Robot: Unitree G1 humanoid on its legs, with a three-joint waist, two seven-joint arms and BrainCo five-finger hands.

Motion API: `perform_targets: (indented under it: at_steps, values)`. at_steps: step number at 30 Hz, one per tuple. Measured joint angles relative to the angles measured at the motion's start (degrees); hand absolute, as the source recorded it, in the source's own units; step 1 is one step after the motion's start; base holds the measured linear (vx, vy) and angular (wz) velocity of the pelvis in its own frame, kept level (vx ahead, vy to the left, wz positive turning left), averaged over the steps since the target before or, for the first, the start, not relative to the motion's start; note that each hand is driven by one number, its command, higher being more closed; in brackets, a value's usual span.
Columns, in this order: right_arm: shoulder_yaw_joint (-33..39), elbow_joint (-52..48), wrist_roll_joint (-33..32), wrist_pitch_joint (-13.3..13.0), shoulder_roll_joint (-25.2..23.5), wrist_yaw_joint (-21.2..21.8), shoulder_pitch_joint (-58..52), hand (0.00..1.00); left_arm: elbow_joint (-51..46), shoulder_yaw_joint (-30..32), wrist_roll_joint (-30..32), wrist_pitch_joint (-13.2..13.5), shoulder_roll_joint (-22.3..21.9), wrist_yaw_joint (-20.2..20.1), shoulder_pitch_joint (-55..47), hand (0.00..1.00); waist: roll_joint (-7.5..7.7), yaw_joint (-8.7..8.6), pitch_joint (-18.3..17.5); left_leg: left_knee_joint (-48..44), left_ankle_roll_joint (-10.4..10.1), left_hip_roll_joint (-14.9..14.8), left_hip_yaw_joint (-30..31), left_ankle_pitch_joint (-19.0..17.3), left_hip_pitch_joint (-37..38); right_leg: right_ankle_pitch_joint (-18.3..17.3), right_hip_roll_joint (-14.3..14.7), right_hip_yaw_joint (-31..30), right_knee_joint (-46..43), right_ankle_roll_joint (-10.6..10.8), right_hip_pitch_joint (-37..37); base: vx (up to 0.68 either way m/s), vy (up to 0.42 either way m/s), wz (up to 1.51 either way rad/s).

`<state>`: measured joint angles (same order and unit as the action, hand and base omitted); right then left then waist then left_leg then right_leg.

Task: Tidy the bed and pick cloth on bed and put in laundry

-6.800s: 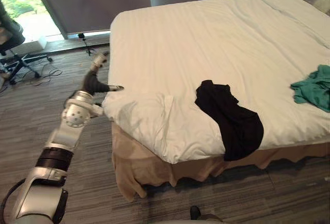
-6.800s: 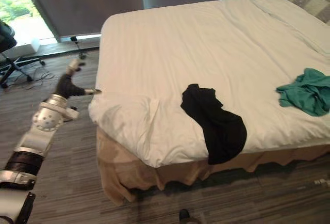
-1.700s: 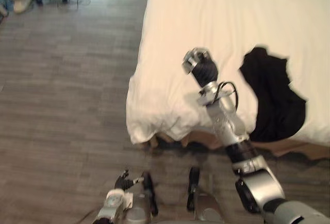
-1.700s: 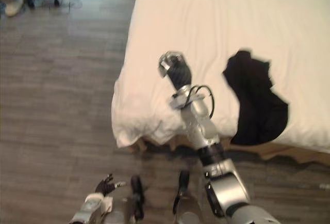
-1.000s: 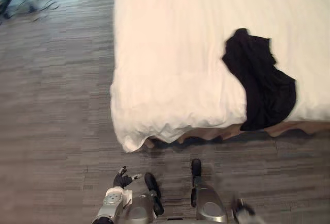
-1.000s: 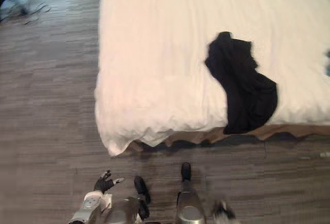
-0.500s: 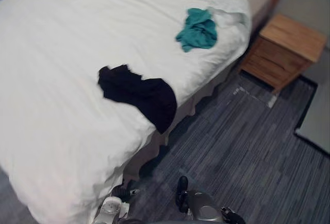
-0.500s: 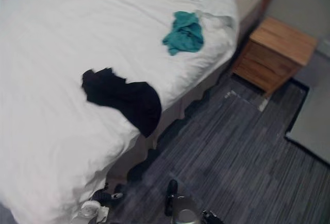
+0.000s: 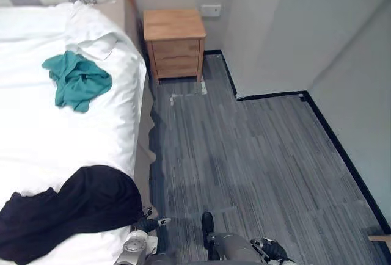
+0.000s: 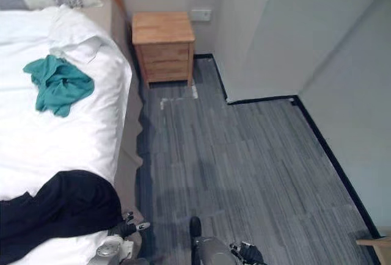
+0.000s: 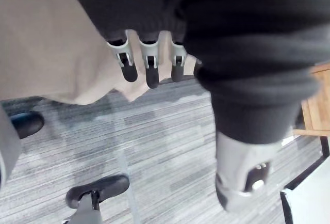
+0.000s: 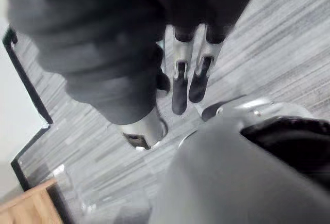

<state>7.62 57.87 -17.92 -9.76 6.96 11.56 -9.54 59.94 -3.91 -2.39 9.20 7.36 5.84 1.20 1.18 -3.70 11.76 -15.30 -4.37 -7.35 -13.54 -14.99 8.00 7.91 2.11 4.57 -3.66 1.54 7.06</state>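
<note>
Black cloth (image 9: 67, 210): on the bed (image 9: 36, 130), spilling over its floor-side edge.
Teal cloth (image 9: 76, 82): crumpled farther up the bed near the white pillow (image 9: 91, 33), well apart from the black cloth.
Left hand (image 9: 148, 223): low beside the bed skirt (image 11: 51, 38), fingers (image 11: 147, 69) loosely straight, holding nothing.
Right hand (image 9: 270, 250): low over the floor (image 9: 244, 155), fingers (image 12: 180, 87) straight, empty.
Nightstand (image 9: 176, 42): wooden, beside the bed's head.

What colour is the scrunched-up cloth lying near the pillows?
Teal green. The cloth shows best in the left eye view, on the white bed.
</note>
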Motion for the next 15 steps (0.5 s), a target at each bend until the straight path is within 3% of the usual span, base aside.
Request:
perform_targets:
  at_steps: [1,2,3,4,6,8,10,11,12,15]
  values:
    - [0.0,0.4,0.0,0.0,0.2,-0.2,0.1,0.0,0.0,0.0,0.0,0.0,0.0,0.0,-0.1,0.0,-0.74,0.5,-0.7,0.4,0.4,-0.7,-0.6,0.7,-0.2,1.1,0.5,-0.9,1.2,1.7,-0.1,0.03,0.01,-0.2]
    - [0.6,0.7,-0.1,0.1,0.8,-0.4,0.4,0.0,0.4,-0.1,-0.2,-0.1,-0.4,-0.2,-0.1,0.0,-2.46,-0.19,-1.6,1.5,0.4,-2.5,-0.8,1.0,-0.6,-1.2,0.6,-0.2,-1.3,0.9,0.4,0.11,0.03,0.38]
    - [1.2,1.4,-0.2,0.2,0.5,-0.6,0.3,0.0,0.3,-1.5,-0.9,-0.1,0.3,-0.1,0.5,0.0,-1.84,-0.84,-1.6,2.5,0.0,-2.1,0.1,1.0,0.5,-7.3,-1.8,1.7,-8.9,-3.1,1.1,0.13,0.058,0.54]
    - [1.2,2.3,-0.1,0.3,0.0,-0.7,-0.5,0.0,0.3,-2.6,-1.5,-0.3,1.3,-0.1,0.8,0.0,-0.52,-0.94,-2.2,3.2,-0.5,-1.1,0.7,1.3,0.5,-7.7,-2.4,0.3,-7.6,-1.1,0.4,0.13,-0.001,0.28]
    - [1.3,4.1,0.0,0.2,-0.3,-1.3,0.1,0.0,1.4,-2.7,-3.1,-1.2,1.9,0.1,0.8,0.0,0.36,0.67,-3.9,4.5,-1.6,-1.6,-0.1,1.9,0.2,-4.9,-1.3,-0.4,1.1,-1.2,-2.8,0.08,-0.08,-0.3]
    - [2.2,4.6,0.0,0.7,0.0,-2.5,0.8,0.0,2.4,-2.7,-4.1,-1.3,0.9,0.5,0.6,0.0,-0.41,0.54,-4.3,5.6,-1.6,-1.7,-0.7,2.0,0.3,-2.9,-0.9,-0.8,4.6,-1.1,-3.7,0.02,-0.027,-0.28]
    - [4.9,6.3,-0.2,2.8,-0.1,-3.8,1.0,0.0,3.9,-2.6,-6.7,-1.2,-0.6,1.6,0.3,0.0,-1.16,0.1,-4.5,6.2,-1.6,-1.1,-0.8,2.0,1.5,-0.9,-0.9,-1.4,8.6,-0.8,-6.7,-0.03,0.027,-0.13]
    - [5.5,6.6,-0.2,3.1,-0.2,-4.0,0.9,0.0,3.9,-2.4,-6.9,-1.2,-0.7,1.7,0.2,0.0,-1.21,0.15,-4.6,6.1,-1.6,-1.0,-0.8,2.0,1.7,-0.7,-1.0,-1.5,8.9,-0.8,-7.1,0.0,0.0,0.0]
    - [7.9,6.6,-0.7,3.4,-0.6,-5.5,3.9,0.0,5.9,5.3,-6.7,-2.4,-2.0,3.9,-1.4,0.0,-1.03,0.87,-5.5,10.1,-1.5,0.8,3.4,-0.2,3.1,-0.9,-2.8,1.6,9.4,0.9,-7.4,0.0,0.0,0.0]
    - [7.9,6.6,-0.7,3.4,-0.6,-5.5,3.9,0.0,5.9,5.3,-6.7,-2.4,-2.0,3.9,-1.4,0.0,-1.03,0.87,-5.5,10.1,-1.5,0.8,3.4,-0.2,3.1,-0.9,-2.8,1.6,9.4,0.9,-7.4,0.0,0.0,0.0]
